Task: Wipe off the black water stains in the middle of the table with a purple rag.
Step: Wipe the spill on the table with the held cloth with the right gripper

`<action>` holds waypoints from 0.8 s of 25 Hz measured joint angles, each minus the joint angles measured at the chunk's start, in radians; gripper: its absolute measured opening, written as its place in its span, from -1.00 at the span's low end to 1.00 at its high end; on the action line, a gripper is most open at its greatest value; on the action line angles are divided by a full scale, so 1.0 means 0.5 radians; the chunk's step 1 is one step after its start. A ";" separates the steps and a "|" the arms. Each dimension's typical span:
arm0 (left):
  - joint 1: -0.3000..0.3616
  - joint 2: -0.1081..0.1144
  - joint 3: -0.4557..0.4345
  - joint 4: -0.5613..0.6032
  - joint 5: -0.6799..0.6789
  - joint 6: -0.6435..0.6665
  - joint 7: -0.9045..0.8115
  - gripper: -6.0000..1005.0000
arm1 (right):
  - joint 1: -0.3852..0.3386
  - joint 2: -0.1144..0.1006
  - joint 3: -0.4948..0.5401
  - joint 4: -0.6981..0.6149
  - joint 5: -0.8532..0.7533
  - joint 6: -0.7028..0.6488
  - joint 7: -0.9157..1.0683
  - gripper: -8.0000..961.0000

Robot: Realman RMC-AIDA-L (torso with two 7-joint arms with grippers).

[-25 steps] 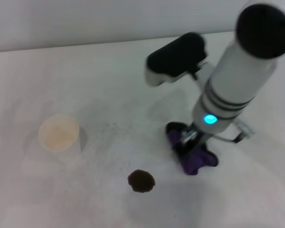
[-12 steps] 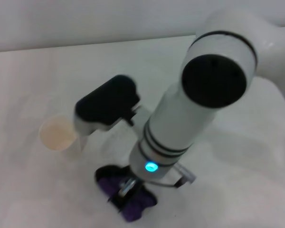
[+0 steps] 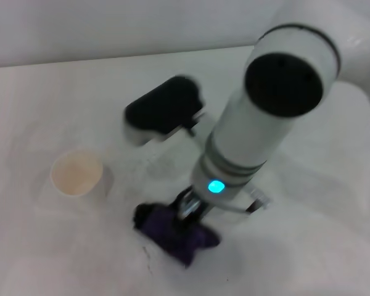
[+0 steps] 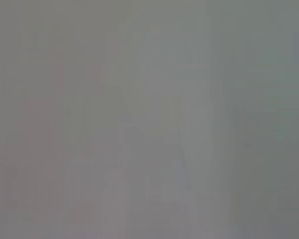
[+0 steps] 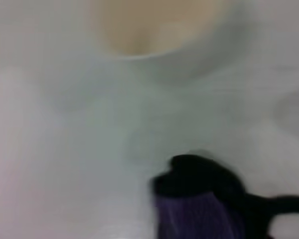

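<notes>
Right claw (image 3: 186, 213): clamped on rag (image 3: 172, 233), pressed to worktop (image 3: 43, 92) | Change: rag swept from right across blot's spot; blot now hidden, thin dark streak (image 3: 147, 254) at rag's edge | Verdict: wipe underway, residue likely | Cup (image 3: 78, 174) clear | Left claw: unseen.

You're looking at a bare test bench, the sort found in a robotics lab rather than a home or kitchen. The table (image 3: 61, 92) is a wide, plain white matte surface with faint grey scuffs, and its far edge meets an equally plain pale wall. A single white paper cup (image 3: 78, 174) stands toward the table's left side. You see no furniture, appliances, shelving or decoration around it, only the robot's white arm (image 3: 259, 123) reaching over the top.
</notes>
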 joint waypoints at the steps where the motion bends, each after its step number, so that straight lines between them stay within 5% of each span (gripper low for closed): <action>1: 0.000 0.000 -0.001 0.000 0.000 0.006 0.000 0.78 | -0.022 0.000 0.056 -0.006 -0.069 0.048 0.001 -0.79; 12: 0.000 0.000 -0.005 0.006 -0.011 0.025 0.000 0.77 | -0.170 -0.007 0.435 -0.018 -0.624 0.361 -0.019 -0.79; 20: -0.013 -0.012 -0.005 0.012 -0.012 0.024 0.000 0.78 | -0.046 0.002 0.118 -0.020 -0.053 0.140 -0.126 -0.79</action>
